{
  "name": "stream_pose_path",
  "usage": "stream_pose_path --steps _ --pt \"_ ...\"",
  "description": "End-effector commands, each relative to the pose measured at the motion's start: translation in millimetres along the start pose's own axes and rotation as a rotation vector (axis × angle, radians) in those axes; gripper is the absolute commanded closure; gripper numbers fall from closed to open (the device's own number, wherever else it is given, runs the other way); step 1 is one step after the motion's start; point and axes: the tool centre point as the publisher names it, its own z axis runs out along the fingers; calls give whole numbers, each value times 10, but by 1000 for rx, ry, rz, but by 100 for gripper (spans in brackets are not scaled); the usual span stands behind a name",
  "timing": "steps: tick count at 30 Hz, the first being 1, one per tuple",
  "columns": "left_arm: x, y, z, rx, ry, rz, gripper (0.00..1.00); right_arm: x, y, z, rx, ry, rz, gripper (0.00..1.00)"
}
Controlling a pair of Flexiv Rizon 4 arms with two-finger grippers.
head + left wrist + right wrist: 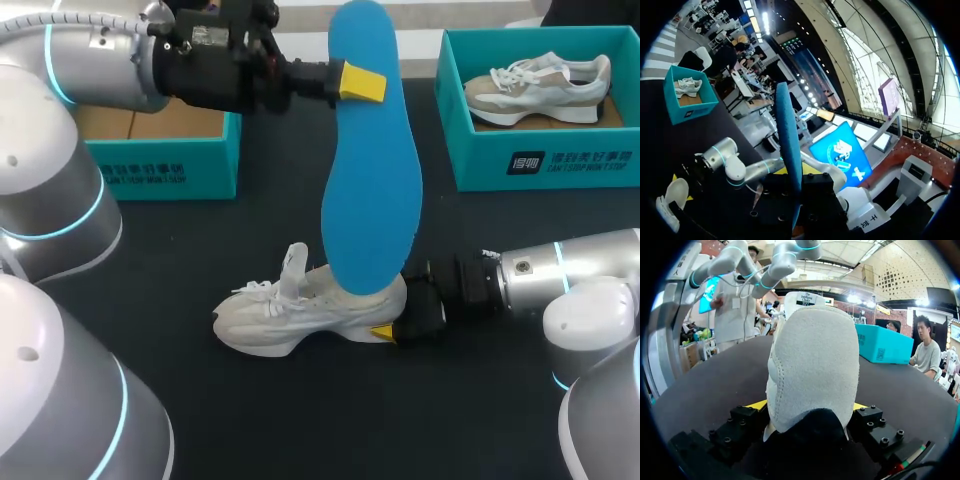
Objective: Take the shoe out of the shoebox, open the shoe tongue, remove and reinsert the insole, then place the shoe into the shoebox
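Head view: L gripper [364, 85] clenched on flat blue foam insole [372, 180], upright, lower end in the air above white-grey lace-up sneaker [290, 320] on black table [300, 420]. R gripper [400, 318] clamps sneaker heel. Risk: insole buckles or jams at collar if pushed off-angle; sneaker may tip.

Spare sneaker [540, 85] in teal box [560, 165]

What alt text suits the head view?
The left gripper holds a blue insole upright, its lower end in the air above the white shoe, whose heel the right gripper grips on the table. Two teal shoeboxes stand behind.
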Motion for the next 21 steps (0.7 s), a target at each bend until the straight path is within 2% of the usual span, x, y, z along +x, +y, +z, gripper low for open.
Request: stream_pose_path --steps 1,6,16,19,21 --pt "-5 3 11 0 -1 0 100 -37 18 40 21 1 -11 0" --pt "-5 3 11 0 -1 0 100 -69 149 -86 50 0 -27 0" --pt "-5 3 11 0 -1 0 100 -54 367 -355 191 35 14 0" --pt "-5 3 11 0 -1 0 100 -43 506 -424 264 48 22 0" --pt "-5 3 11 0 -1 0 100 -34 614 -475 342 50 42 0"
